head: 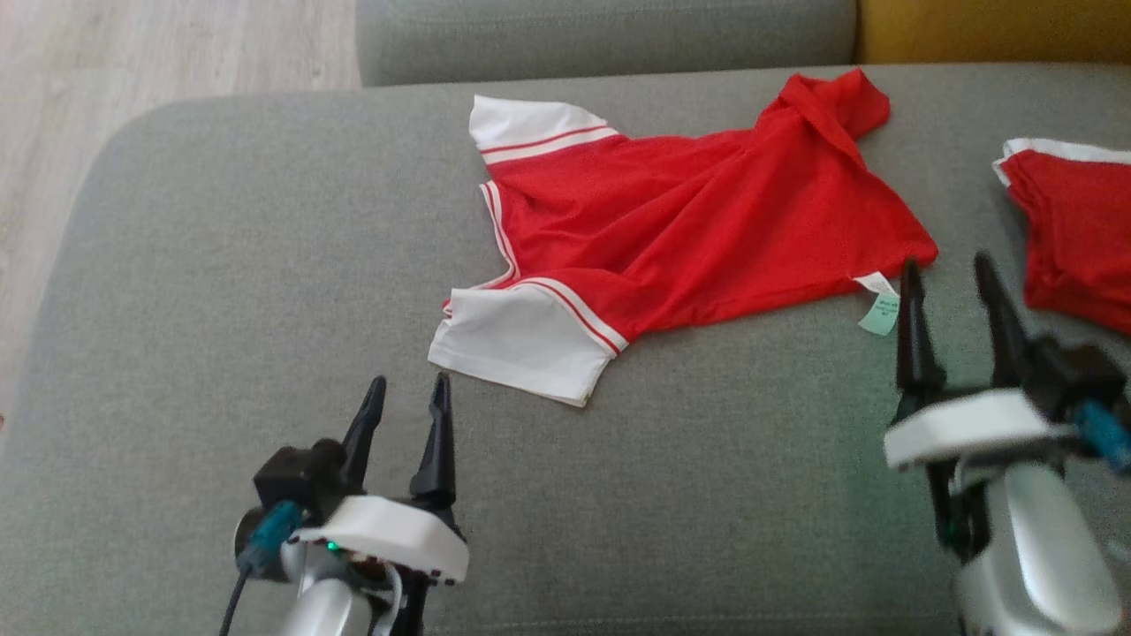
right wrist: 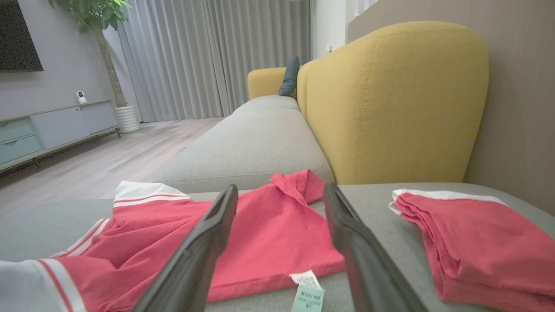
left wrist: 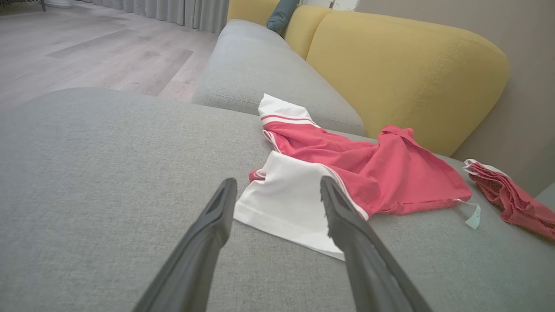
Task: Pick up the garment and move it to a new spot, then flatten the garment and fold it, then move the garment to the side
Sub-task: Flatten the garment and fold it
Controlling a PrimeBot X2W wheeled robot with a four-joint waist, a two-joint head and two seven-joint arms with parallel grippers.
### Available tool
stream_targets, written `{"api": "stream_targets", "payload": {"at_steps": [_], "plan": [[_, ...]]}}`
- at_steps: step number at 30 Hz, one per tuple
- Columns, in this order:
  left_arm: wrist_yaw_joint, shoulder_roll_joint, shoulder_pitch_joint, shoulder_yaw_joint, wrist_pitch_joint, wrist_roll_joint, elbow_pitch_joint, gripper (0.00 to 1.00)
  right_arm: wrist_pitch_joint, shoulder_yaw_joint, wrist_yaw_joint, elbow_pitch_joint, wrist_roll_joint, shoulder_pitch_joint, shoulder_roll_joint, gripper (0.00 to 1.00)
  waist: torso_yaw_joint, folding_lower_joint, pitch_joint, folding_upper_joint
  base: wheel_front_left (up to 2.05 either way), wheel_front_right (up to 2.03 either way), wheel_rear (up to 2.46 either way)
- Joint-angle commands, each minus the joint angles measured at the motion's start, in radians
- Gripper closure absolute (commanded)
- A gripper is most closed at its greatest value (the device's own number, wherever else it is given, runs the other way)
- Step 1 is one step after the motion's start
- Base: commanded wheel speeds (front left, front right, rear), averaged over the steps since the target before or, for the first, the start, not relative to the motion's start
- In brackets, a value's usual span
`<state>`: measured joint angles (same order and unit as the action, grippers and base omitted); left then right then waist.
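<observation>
L gripper [head: 410,382] & R gripper [head: 945,263] both released, empty. Rumpled shirt [head: 707,221] on sofa seat [head: 221,265]: white sleeve [head: 521,340] just ahead of L gripper, hem label [head: 879,309] just beside R gripper. Red bundle [head: 1078,230] near R gripper's right.

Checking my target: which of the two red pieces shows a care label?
The spread-out garment with white sleeves; its pale label lies at the hem corner. The bundled red piece to its right shows just white trim.

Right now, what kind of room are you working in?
Most likely a home living room: there's a grey and yellow sofa, a low cabinet along the wall, and long curtains reaching the wooden floor.
</observation>
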<state>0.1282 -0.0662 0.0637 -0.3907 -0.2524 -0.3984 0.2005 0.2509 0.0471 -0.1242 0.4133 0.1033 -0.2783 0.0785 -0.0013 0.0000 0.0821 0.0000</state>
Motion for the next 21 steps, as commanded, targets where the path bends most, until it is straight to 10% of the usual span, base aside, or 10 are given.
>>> {"api": "stream_targets", "payload": {"at_steps": [1, 21], "plan": [[-0.002, -0.012, 0.018, 0.042, -0.009, 0.009, -0.024, 0.00, 0.011, -0.017, -0.007, -0.050, -0.004, -0.005, -0.008, 0.00, 0.002, 0.0000, -0.013, 0.0000, 0.00, 0.00, 0.00], [-0.025, 0.005, -0.063, 0.079, -0.009, 0.057, -0.035, 0.00, -0.035, -0.051, -0.007, -0.258, 0.050, 0.244, -0.028, 0.00, 0.028, 0.0000, -0.095, 0.0000, 0.00, 0.00, 0.00]]}}
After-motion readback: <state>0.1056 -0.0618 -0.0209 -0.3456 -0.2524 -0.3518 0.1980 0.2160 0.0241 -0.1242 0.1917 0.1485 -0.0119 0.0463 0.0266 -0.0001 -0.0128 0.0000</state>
